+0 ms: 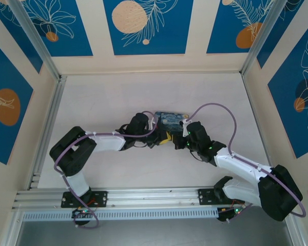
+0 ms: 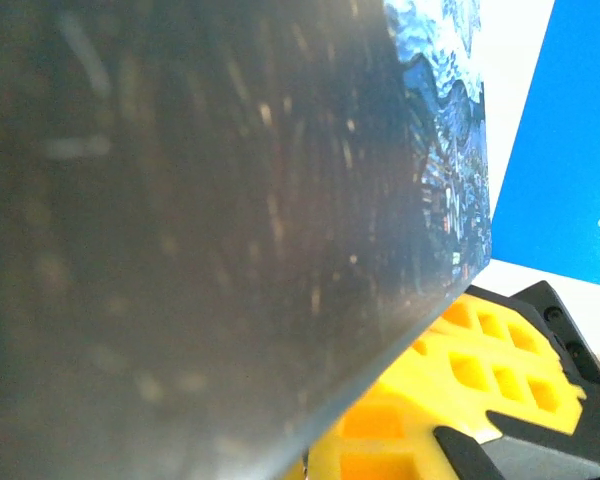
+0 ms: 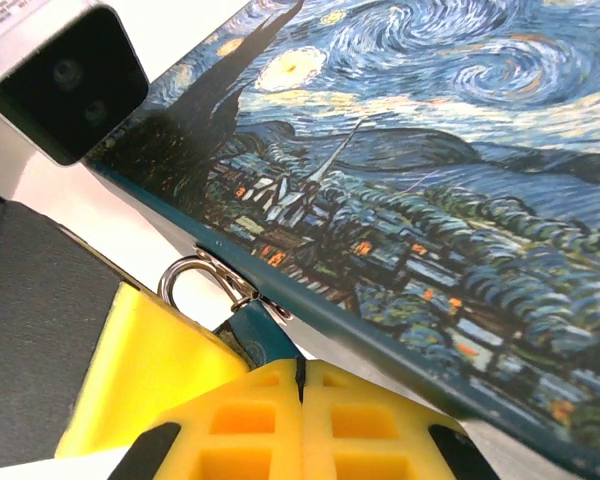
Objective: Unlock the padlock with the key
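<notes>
padlock boxed in by two closed end effectors, much of it hidden

from above, the padlock lies mid-counter, with the left end effector and the right end effector meeting just below its near edge. its shackle cannot be made out there.

in the right wrist view, the right end effector's yellow fingers are pressed together with the seam closed. they clamp the dark teal end of the key. a small silvery ring hangs on the key, against the padlock's lower edge. the rest of the key is hidden, so whether it sits in the lock cannot be told. the painted face runs off the frame at top and right. a grey camera housing sits at top left. below it, a plain yellow block is cropped by the frame.

in the left wrist view, a dark, blurred side of the padlock looms close, and its painted face shows as a sliver at top right. a yellow gridded block peeks out beneath its edge; which arm it belongs to cannot be told. the left end effector's jaws are together, but whether they pinch the padlock is hidden.
</notes>
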`<state>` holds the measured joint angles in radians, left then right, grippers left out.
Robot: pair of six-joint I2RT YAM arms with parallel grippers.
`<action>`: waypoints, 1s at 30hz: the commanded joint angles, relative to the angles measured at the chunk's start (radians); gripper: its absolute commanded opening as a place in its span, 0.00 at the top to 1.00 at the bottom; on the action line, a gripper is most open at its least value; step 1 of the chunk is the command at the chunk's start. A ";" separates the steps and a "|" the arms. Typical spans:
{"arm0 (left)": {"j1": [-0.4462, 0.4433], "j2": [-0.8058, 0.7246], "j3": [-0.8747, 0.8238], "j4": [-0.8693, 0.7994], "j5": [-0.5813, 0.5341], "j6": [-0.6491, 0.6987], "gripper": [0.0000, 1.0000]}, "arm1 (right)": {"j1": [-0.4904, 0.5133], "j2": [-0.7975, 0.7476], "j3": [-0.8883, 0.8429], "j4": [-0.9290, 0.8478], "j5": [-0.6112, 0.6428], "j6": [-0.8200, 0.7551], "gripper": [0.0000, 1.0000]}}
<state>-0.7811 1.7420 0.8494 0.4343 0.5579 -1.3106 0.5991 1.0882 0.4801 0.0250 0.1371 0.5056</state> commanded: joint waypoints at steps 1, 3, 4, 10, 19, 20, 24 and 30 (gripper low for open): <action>-0.003 -0.018 0.012 0.061 0.042 -0.012 1.00 | -0.024 -0.014 -0.015 0.023 -0.137 0.037 0.97; -0.004 -0.016 0.013 0.060 0.038 -0.012 1.00 | -0.027 -0.021 -0.016 0.020 -0.146 0.034 0.95; -0.003 -0.017 0.012 0.058 0.037 -0.013 1.00 | -0.025 -0.028 -0.018 0.015 -0.147 0.034 0.91; -0.003 -0.021 0.020 0.047 0.036 -0.019 1.00 | 0.004 -0.090 -0.045 -0.045 -0.074 -0.002 0.64; 0.008 -0.048 0.050 -0.021 0.057 -0.008 1.00 | 0.149 -0.089 -0.035 -0.119 0.263 -0.096 0.65; 0.008 -0.051 0.052 -0.028 0.059 -0.004 1.00 | 0.163 -0.083 -0.032 -0.117 0.291 -0.100 0.65; 0.010 -0.058 0.059 -0.045 0.065 0.001 1.00 | 0.212 -0.041 -0.016 -0.106 0.403 -0.123 0.65; 0.010 -0.065 0.061 -0.054 0.067 0.004 1.00 | 0.258 0.028 0.012 -0.076 0.509 -0.151 0.66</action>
<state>-0.7788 1.7149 0.8799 0.3767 0.5877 -1.3251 0.8425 1.1046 0.4553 -0.0738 0.5388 0.3878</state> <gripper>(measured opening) 0.049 0.340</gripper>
